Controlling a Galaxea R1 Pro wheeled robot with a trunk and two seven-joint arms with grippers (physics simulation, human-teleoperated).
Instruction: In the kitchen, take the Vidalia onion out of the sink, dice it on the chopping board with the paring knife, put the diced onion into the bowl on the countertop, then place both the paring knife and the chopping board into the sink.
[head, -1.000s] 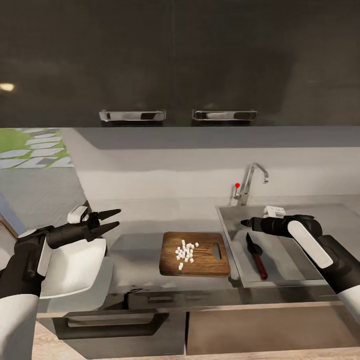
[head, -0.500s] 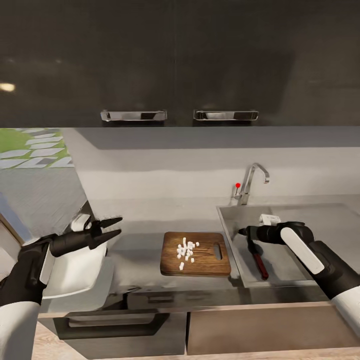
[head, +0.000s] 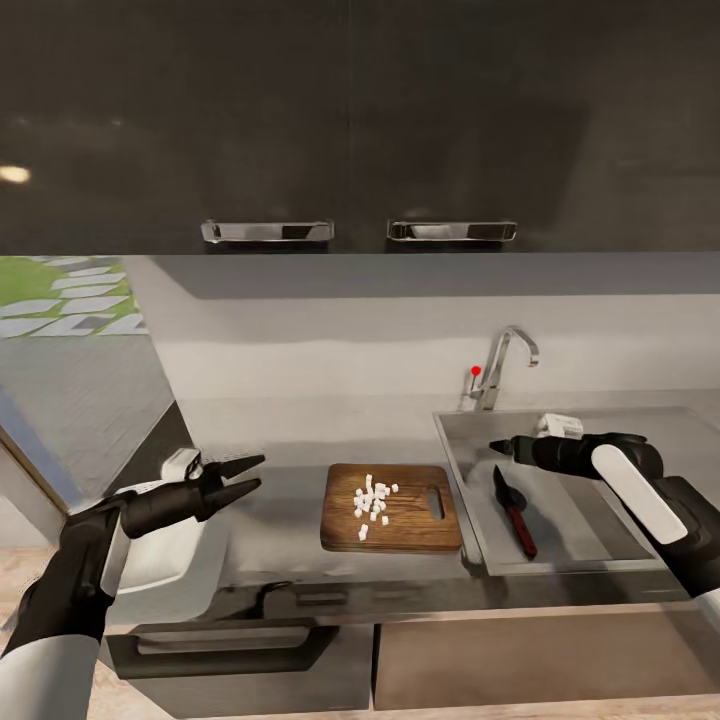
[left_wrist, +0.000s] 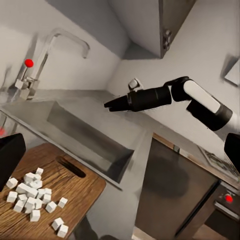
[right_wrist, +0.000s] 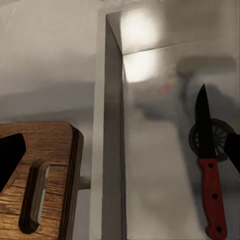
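Head view, left to right: the left gripper (head: 240, 475) hangs with its two dark fingers spread and nothing between them, above the white squarish shallow bowl (head: 165, 560) that sits at the left end of the long glossy grey countertop (head: 280, 440). Further right lies the dark brown wood-grain chopping board (head: 415, 525), flat on the worktop with its slot handle turned toward the basin; a loose heap of small white onion cubes (head: 371, 502) rests on it. Just beside the board is the rectangular stainless-steel sink (head: 590, 520), and on its floor lies the slim paring knife with black blade and red-orange handle (head: 514, 512). The right gripper (head: 500, 449) hovers over the basin, above the knife and apart from it; I cannot tell whether its fingers are parted or together.

Dicing looks finished and the knife is already in the sink, while the cubes are not yet in the bowl. That transfer seems the step in hand, and it likely calls for bringing board and bowl together, since they are well apart.

Behind the basin stands a curved chrome tap (head: 505, 362) with a red dot. Glossy dark charcoal cabinets (head: 360, 120) with chrome bar handles hang above a pale grey backsplash.
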